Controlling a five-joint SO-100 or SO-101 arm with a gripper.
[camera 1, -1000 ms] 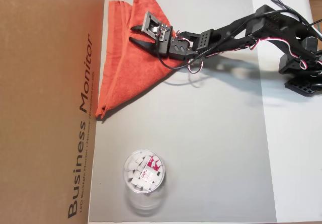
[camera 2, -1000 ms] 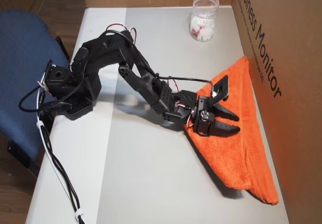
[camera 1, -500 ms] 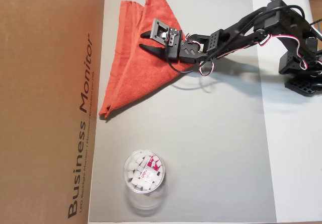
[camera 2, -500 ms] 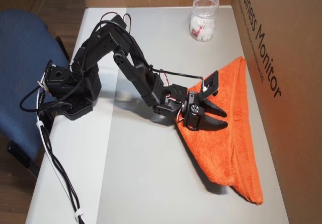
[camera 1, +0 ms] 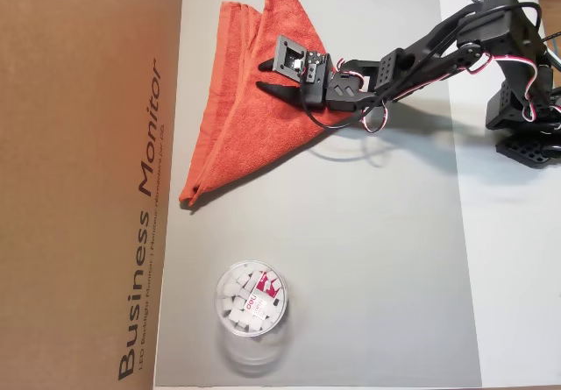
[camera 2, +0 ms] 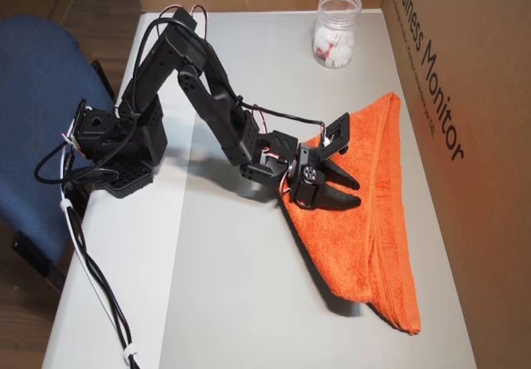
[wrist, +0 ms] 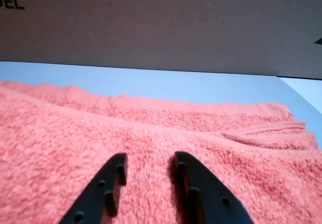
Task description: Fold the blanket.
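The blanket (camera 1: 237, 109) is an orange-red terry towel folded into a layered triangle at the top left of the grey mat (camera 1: 368, 258). In another overhead view the blanket (camera 2: 365, 245) lies along the cardboard box. My gripper (camera 1: 261, 73) sits low over its upper middle, open, with nothing between the fingers. In the wrist view the gripper (wrist: 149, 158) shows two black fingers spread a little apart over the fuzzy blanket (wrist: 60, 148), with a hemmed edge band just ahead. From the other overhead angle the gripper (camera 2: 353, 193) points toward the box.
A brown cardboard box (camera 1: 88, 180) printed "Business Monitor" walls off the mat's left side in one overhead view. A clear jar (camera 1: 252, 301) of white pieces stands lower down, also seen as the jar (camera 2: 336, 29). The arm base (camera 1: 526, 118) and cables sit right; a blue chair (camera 2: 33, 120) is beside the table.
The arm has drawn back toward its base with the gripper staying on the blanket. The blanket has slid with it, away from the box, and its triangle has kept about the same shape.
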